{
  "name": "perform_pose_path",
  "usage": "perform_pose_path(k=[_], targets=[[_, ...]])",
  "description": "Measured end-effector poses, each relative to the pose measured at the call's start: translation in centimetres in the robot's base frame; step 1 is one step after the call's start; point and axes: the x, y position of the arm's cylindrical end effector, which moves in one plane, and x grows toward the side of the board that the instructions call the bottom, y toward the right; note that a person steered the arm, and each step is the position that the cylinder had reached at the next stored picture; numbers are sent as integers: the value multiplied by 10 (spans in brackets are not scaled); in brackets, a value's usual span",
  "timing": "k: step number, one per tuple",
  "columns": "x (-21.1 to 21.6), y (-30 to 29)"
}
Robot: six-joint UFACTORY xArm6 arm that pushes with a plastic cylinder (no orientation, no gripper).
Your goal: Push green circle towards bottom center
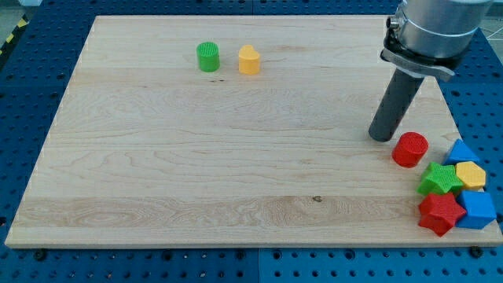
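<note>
Green circle (208,57), ribbed top. Beside it a yellow-orange block (249,60). Red circle (410,149). Green star (440,179), yellow block (471,174), red star (439,213), two blue blocks (461,151) (478,209). Counter (196,157) pale wood w/ grain, blue perforated base (23,71) around it. Rod dark grey, my tip (382,137) same.

Blue perforated surface (47,39) around board (196,157)

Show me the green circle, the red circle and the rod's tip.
green circle (208,56), camera view, on its top face.
red circle (410,148), camera view, on its top face.
my tip (383,137), camera view, at the rod's very end, just left of the red circle.
</note>
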Motion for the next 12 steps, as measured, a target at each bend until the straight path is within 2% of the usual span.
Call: perform_pose_path(k=[3, 4, 5, 7, 8, 9, 10, 11, 12], targets=[[25, 25], [10, 12], [-7, -33], [-52, -195], [-102, -279], [-158, -321], [-193, -323], [-194, -297], [-176, -274]])
